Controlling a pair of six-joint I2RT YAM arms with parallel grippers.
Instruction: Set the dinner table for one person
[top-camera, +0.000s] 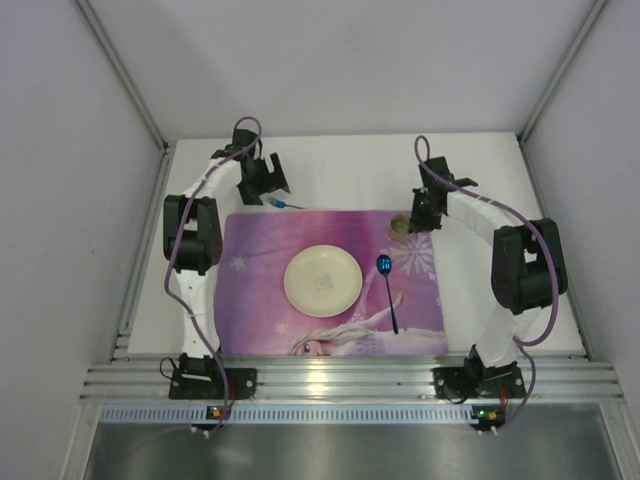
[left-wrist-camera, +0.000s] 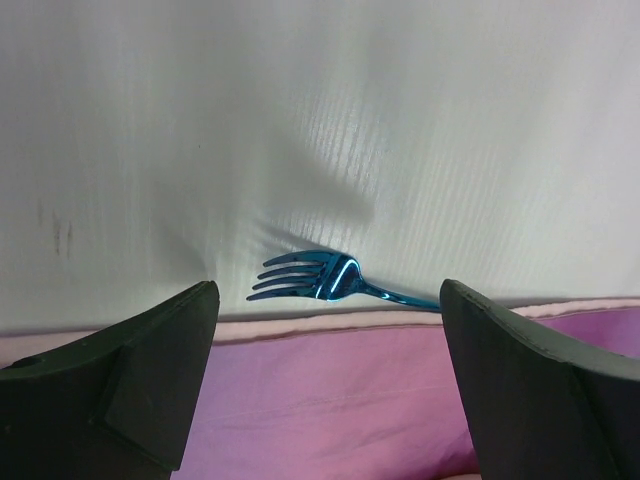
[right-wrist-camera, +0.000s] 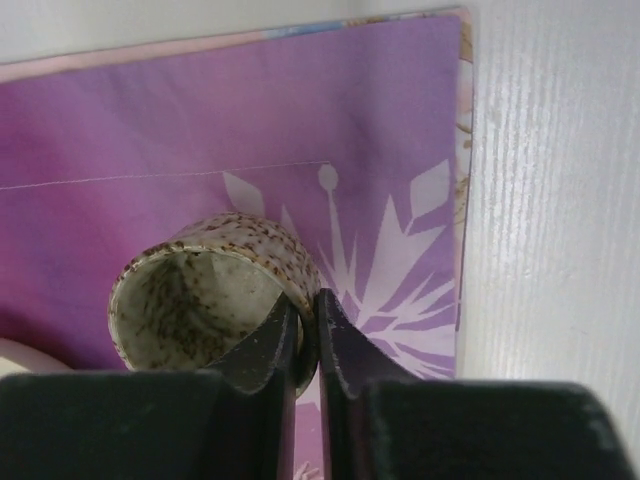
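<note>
The left gripper hung spread wide over the blue fork, which lay on the white dinner table at the purple mat's far edge; the right gripper pinched the speckled cup's wall at the mat's far right corner.

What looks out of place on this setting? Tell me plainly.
The shiny blue metal fork lies off the purple snowflake cloth mat, on the white dinner table past the mat's far edge, away from the round cream plate.

Both arms bent forward and inward, left gripper with jaws spread wide, right gripper pinched nearly together.
</note>
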